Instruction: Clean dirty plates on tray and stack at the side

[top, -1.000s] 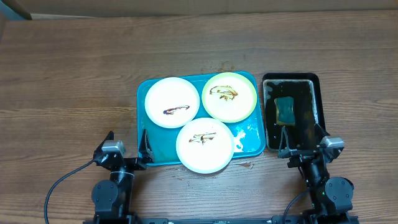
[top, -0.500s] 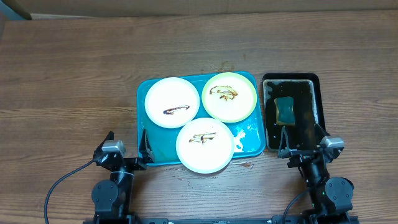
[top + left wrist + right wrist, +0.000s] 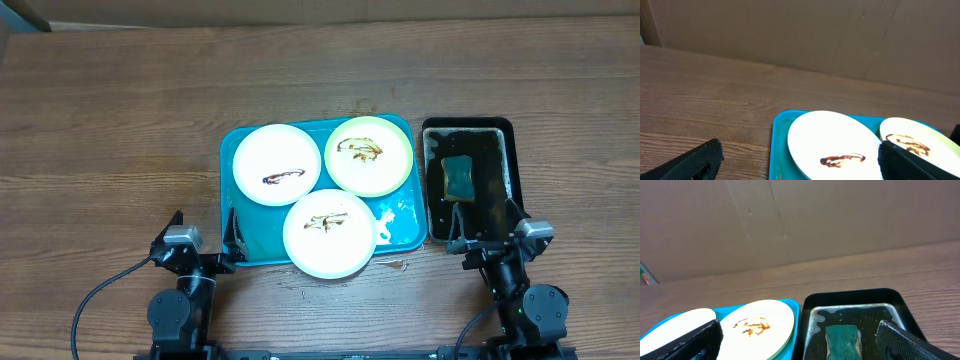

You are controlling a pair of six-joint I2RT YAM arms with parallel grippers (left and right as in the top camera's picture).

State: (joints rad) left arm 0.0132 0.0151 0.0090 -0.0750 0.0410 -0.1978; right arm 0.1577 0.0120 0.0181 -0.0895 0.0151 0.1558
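— Where are the plates?
— On the wooden table, all three sit on the teal tray: white plate rear left, yellow-green plate rear right, and the front white plate overhanging the near rim. All are sauce-smeared. Beside them, a black tray holds a sponge.
— Grippers?
— The left gripper and right gripper are both spread wide.

Sponge cut by bottom edge (right wrist view); white plate likewise, left wrist
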